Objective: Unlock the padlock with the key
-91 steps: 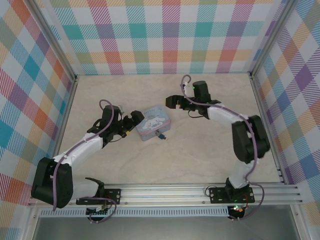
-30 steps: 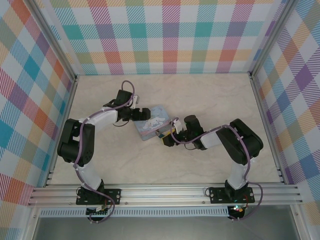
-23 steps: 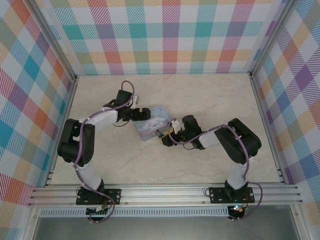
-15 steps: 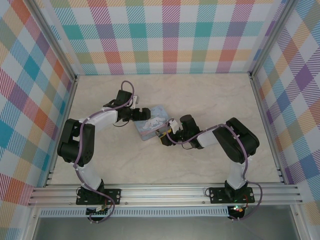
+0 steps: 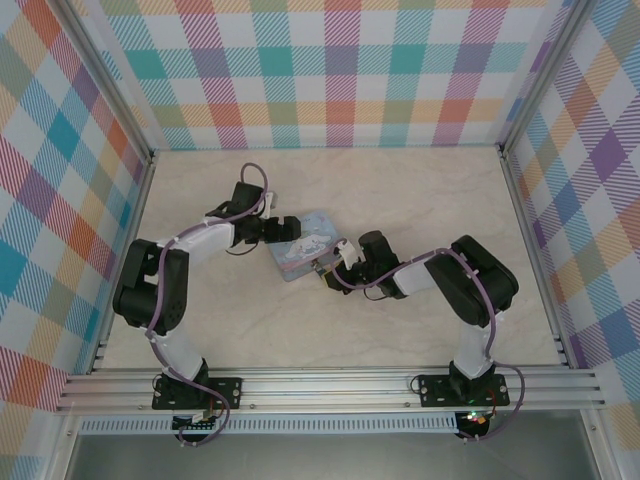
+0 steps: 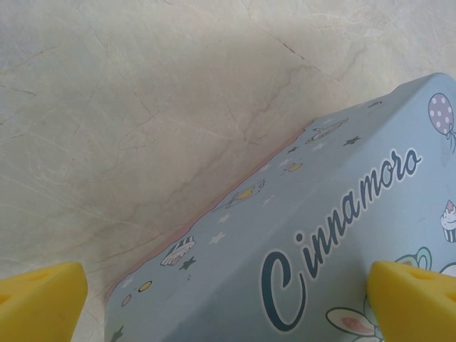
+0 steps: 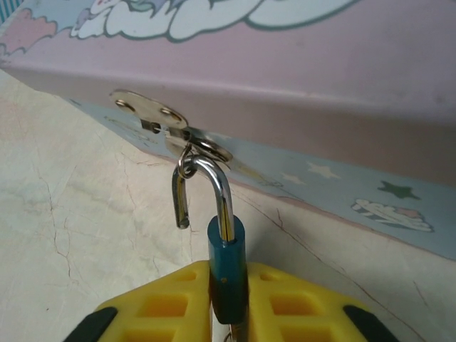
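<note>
The padlock (image 7: pixel 226 246) hangs at the tin's (image 5: pixel 303 247) near-right side, close to the middle of the counter (image 5: pixel 400 190). In the right wrist view its teal body stands upright between the yellow pads (image 7: pixel 164 299) of the right gripper (image 7: pixel 228 283), whose jaws are drawn in tight against both of its sides. The shackle (image 7: pixel 217 189) is hooked through the loop of the tin's metal hasp (image 7: pixel 153 114). Its shorter leg hangs free, clear of the body. The lower end of the padlock shows just above the picture's bottom edge. A thin pale sliver (image 7: pixel 231 333) shows there, and whether it is the key cannot be told.

From above, the right gripper (image 5: pixel 328 274) covers the padlock, which is too small and too hidden to make out.

The left gripper (image 5: pixel 281 228) sits at the tin's far-left end. In its wrist view the jaws stand wide apart, with a yellow fingertip (image 6: pixel 39 303) in each lower corner and the tin's printed lid (image 6: pixel 320 242) between them. Both tips are cut off by the frame, so whether they touch the tin cannot be told.
</note>
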`<action>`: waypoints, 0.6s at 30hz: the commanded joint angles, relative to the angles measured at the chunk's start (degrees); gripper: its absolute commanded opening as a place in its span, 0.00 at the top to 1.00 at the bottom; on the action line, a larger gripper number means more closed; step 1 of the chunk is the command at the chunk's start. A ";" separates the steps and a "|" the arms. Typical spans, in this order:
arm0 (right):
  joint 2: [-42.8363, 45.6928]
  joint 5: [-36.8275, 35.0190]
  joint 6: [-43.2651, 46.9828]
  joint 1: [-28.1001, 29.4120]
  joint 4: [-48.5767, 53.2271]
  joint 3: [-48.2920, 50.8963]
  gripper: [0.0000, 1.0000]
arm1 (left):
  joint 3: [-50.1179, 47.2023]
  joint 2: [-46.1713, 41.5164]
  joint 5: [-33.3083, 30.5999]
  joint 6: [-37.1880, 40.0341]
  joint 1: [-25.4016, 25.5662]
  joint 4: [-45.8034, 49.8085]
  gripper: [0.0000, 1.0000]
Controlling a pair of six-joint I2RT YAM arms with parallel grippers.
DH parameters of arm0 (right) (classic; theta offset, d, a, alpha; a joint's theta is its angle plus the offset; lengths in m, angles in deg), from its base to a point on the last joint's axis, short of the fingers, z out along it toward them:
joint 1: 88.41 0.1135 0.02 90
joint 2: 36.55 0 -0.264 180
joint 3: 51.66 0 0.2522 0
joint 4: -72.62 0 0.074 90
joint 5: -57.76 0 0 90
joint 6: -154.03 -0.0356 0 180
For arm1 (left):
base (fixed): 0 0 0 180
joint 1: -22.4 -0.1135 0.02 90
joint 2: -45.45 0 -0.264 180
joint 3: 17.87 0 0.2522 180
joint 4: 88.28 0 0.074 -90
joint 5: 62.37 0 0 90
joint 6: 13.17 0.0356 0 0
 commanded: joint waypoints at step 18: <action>8.60 -26.86 -3.90 2.18 2.00 5.99 0.98 | -15.77 -13.94 -4.89 -10.47 3.35 -2.76 0.00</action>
